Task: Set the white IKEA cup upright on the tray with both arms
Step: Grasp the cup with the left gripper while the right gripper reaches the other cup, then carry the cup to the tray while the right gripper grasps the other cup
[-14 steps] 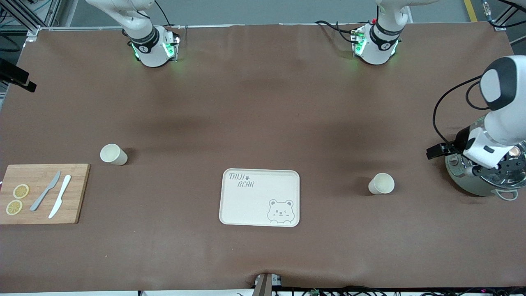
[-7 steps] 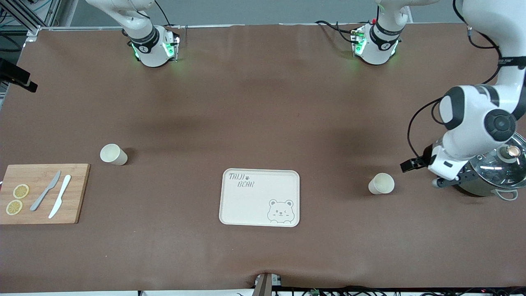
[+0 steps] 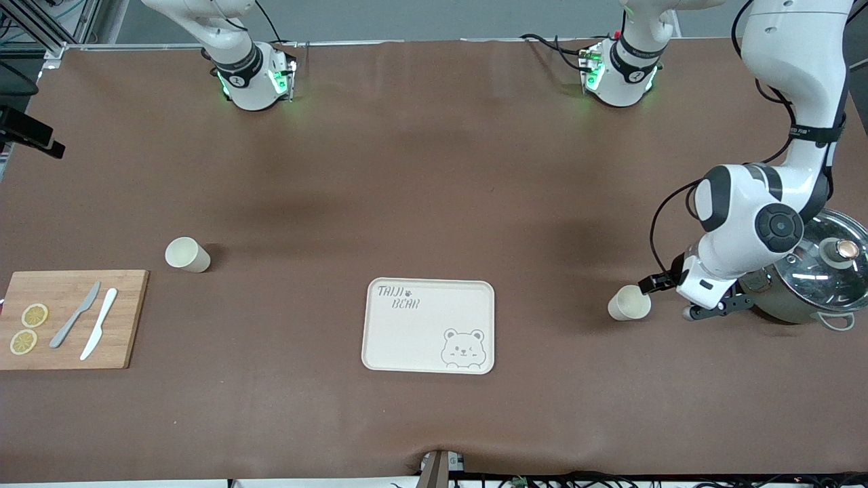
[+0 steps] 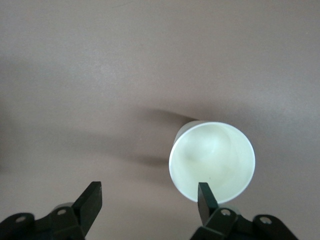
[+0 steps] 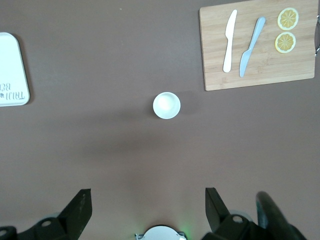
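Observation:
Two white cups stand upright on the brown table. One cup (image 3: 629, 303) is toward the left arm's end and also shows in the left wrist view (image 4: 212, 160). The other cup (image 3: 186, 255) is toward the right arm's end and shows in the right wrist view (image 5: 166, 105). The cream bear tray (image 3: 428, 325) lies empty between them; its edge shows in the right wrist view (image 5: 12, 65). My left gripper (image 3: 708, 310) (image 4: 150, 197) is open, low beside the first cup, one finger (image 4: 206, 197) at its rim. My right gripper (image 5: 147, 207) is open and empty, high over the table, waiting.
A steel pot with a glass lid (image 3: 817, 281) stands close beside my left arm at the table's end. A wooden cutting board (image 3: 71, 318) with two knives and lemon slices lies at the right arm's end, near the second cup.
My left arm has swung from over the pot toward the nearby cup and come lower beside it. The cups, the tray and the right arm have not moved.

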